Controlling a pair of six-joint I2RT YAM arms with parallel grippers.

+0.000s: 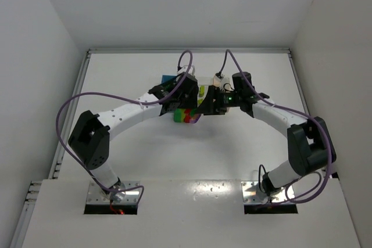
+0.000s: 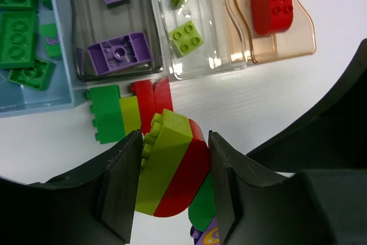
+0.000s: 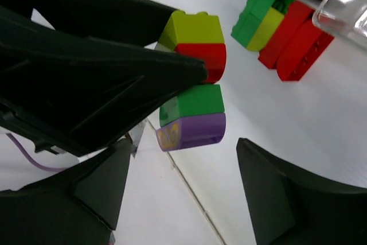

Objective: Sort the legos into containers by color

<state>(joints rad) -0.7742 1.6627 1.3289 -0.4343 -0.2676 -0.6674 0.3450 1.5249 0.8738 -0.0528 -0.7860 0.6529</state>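
My left gripper (image 2: 175, 162) is shut on a stack of legos (image 2: 172, 170): yellow-green, red, green and purple bricks joined together. In the right wrist view the stack (image 3: 192, 78) is held between the left gripper's fingers, purple brick (image 3: 192, 131) lowest. My right gripper (image 3: 183, 199) is open and empty, its fingers on either side just below the purple brick, apart from it. The blue bin (image 2: 34, 98) holds green bricks, the dark grey bin (image 2: 86, 55) purple ones, the clear bin (image 2: 212, 38) yellow-green ones, the tan-orange bin (image 2: 298, 32) a red one. In the top view both grippers meet at the stack (image 1: 186, 116).
A loose cluster of green, yellow-green and red bricks (image 2: 123, 110) lies on the white table just in front of the bins; it also shows in the right wrist view (image 3: 278, 27). The bins stand side by side at the table's far middle, the blue bin (image 1: 168, 78) leftmost.
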